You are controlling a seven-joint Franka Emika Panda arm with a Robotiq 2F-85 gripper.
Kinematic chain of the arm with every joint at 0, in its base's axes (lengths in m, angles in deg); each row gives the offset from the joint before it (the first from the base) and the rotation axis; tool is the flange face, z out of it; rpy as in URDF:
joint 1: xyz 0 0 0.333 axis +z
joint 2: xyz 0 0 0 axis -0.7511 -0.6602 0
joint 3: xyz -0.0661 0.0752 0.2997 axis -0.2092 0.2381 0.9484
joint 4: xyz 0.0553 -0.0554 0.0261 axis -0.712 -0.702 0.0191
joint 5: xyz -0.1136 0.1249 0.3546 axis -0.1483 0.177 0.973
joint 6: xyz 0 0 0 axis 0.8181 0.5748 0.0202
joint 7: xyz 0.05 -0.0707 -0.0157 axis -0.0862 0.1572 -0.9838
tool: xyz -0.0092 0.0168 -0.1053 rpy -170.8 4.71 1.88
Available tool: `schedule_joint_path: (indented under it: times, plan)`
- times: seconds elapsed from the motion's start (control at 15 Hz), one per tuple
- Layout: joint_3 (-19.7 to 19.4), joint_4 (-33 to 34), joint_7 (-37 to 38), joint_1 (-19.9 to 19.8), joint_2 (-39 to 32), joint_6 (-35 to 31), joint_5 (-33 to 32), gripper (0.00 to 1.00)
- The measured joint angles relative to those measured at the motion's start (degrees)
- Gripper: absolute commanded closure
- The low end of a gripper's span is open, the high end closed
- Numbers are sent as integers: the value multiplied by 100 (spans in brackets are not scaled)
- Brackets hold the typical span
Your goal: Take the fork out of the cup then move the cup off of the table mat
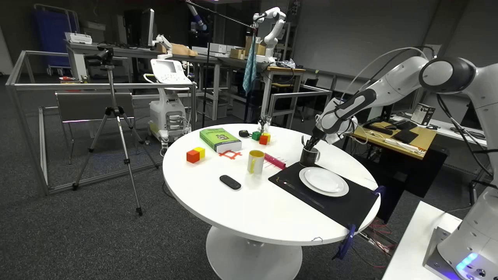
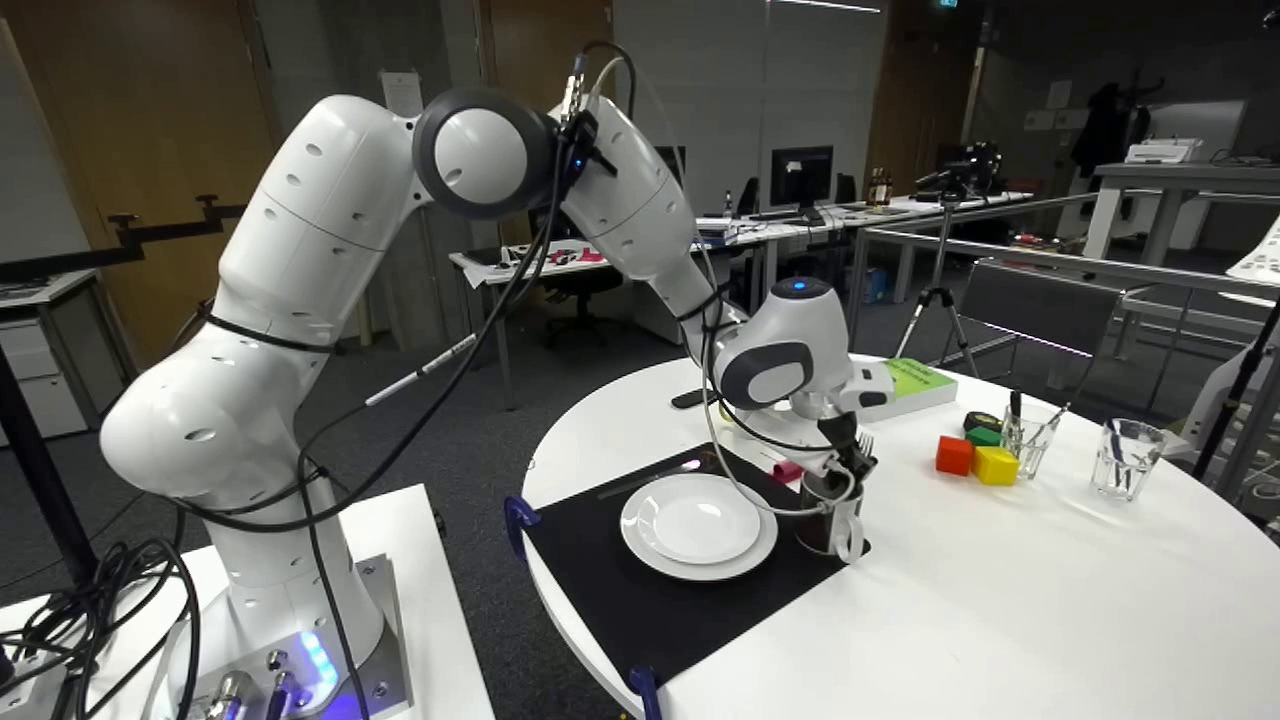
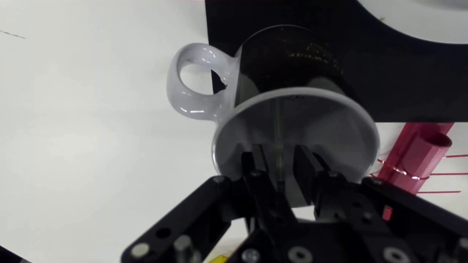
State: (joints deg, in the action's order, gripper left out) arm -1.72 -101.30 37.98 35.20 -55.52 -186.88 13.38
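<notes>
Nearest of all, the gripper [image 3: 280,160], jaws apart, hangs above a corner of the table mat [image 2: 690,620], where the cup [image 3: 289,60], probably brittle ceramic, stands holding the fork [image 2: 866,442], likely light, stiff, slippery metal, best pinched firmly by its stem.

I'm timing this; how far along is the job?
Done: apparently just the approach; the pincer reaches into the cup. In hand: its open fingers straddle the fork, seemingly without gripping. Left: lifting out the fork, then moving the cup off the mat beneath it.

the floor [image 1: 97,241] lies dim, the white tabletop [image 1: 249,202] bright; small glints dot the cup [image 3: 289,69], shadowed inside.
</notes>
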Motion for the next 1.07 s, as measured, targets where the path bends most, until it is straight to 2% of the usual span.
schedule_joint_path:
  times: [0.13,1.07]
  plan:
    - [0,1,0,-3,-7,0,0,100]
    - [-2,94,2,17,81,1,-16,99]
